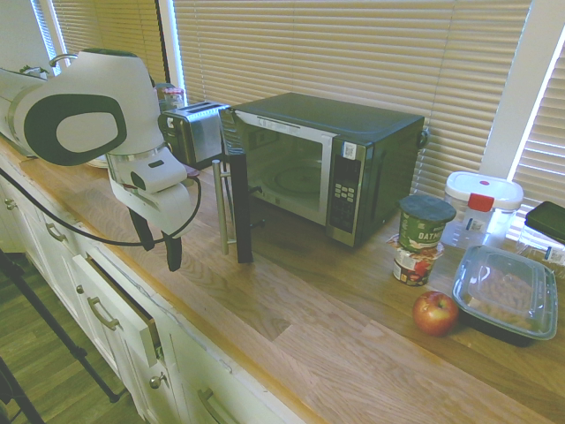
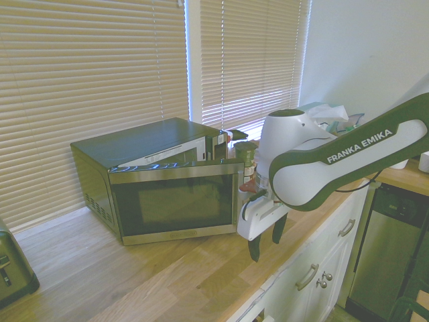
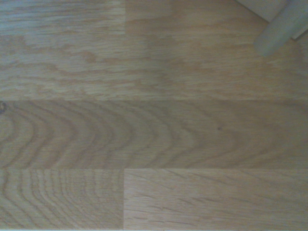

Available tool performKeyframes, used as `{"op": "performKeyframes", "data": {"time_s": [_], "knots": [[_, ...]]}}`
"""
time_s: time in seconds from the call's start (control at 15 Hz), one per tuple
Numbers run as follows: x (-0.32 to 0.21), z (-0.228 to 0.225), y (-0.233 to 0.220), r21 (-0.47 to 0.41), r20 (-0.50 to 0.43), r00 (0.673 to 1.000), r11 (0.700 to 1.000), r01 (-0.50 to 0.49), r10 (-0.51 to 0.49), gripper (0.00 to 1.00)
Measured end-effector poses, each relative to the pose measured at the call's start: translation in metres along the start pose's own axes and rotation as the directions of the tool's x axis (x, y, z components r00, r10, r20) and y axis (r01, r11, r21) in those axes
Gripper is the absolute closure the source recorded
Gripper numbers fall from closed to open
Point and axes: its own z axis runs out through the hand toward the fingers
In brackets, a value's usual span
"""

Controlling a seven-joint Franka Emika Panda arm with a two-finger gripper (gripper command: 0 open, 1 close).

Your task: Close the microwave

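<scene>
- what is shown in the first exterior view?
- the microwave (image 1: pixel 380 132) is seen on the counter (image 1: pixel 353 353), its door (image 1: pixel 241 208) swung open. the gripper (image 1: pixel 159 254) is held near the handle (image 1: pixel 222 208), fingers spread apart, pointed down.
- and in the second?
- the door is seen at an angle to the microwave; the toaster (image 2: pixel 13 265) is partly cut off.
- in the wrist view?
- wood grain is shown, with a blurred bar end (image 3: pixel 279 31) in a corner.
</scene>
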Motion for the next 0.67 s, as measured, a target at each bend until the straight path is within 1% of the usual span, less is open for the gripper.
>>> {"op": "performKeyframes", "data": {"time_s": [0.33,0.53,0.67], "knots": [[0.004,0.004,-0.004,-0.006,0.007,1.0,1.0,-0.001,0.001,0.0],[0.005,-0.006,-0.013,0.014,-0.011,1.0,1.0,0.011,-0.011,0.0],[0.0,-0.017,-0.028,0.031,-0.031,0.999,0.999,0.033,-0.032,0.0]]}}
